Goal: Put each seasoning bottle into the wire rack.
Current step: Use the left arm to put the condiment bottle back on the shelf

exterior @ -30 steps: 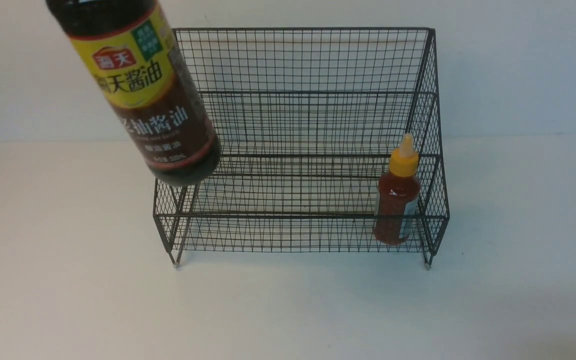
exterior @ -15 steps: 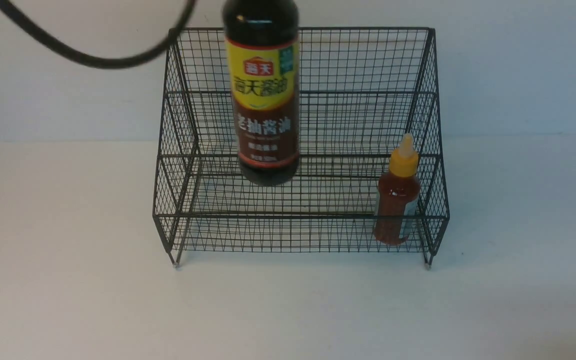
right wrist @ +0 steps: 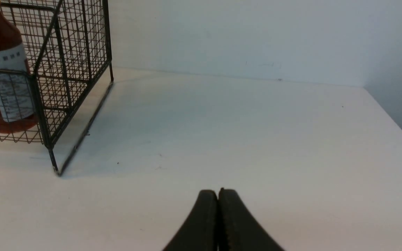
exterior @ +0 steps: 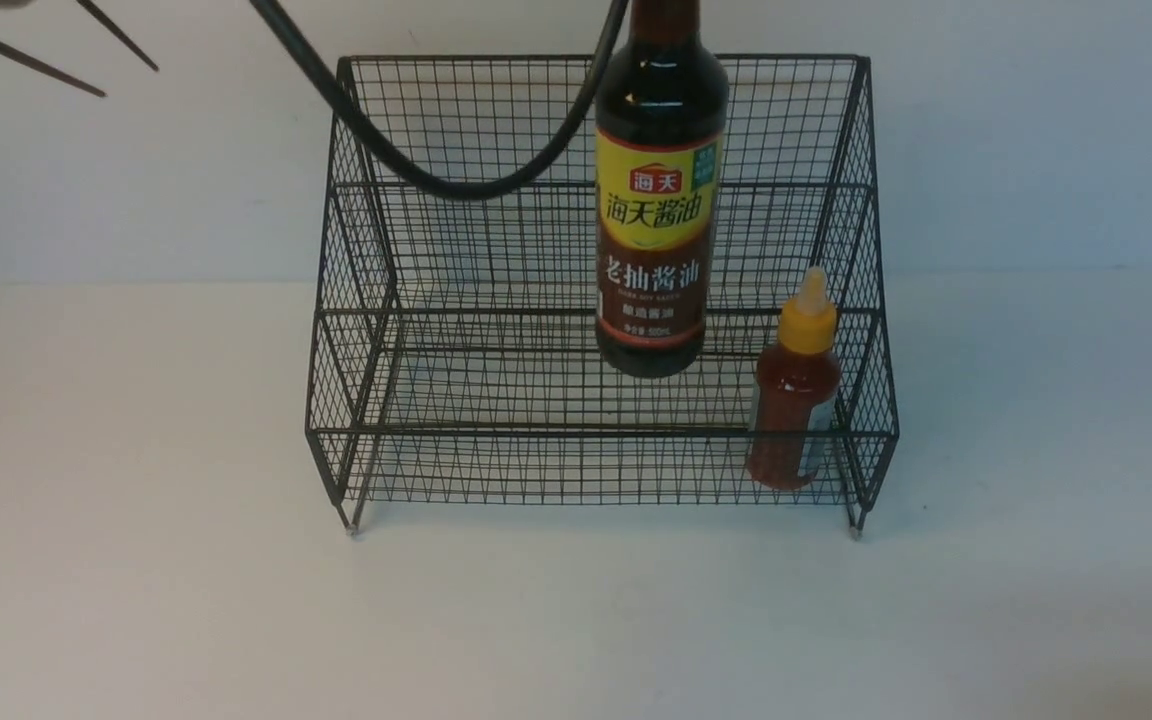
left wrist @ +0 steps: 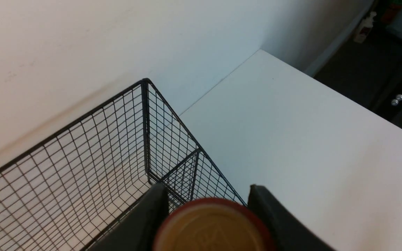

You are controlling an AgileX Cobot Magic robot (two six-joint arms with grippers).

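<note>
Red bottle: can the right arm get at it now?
Probably, from above: the red bottle's top stands clear, the soy bottle hanging apart to its left. The rack's side mesh blocks a sideways reach, and the right fingers are shut.

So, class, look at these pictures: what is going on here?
The left tool grips the soy-sauce bottle by its cap, holding it upright above the lower shelf of the wire rack, apparently not yet set down. The red sauce bottle already stands at that shelf's right end. The right tool is shut and empty, over the table.
</note>
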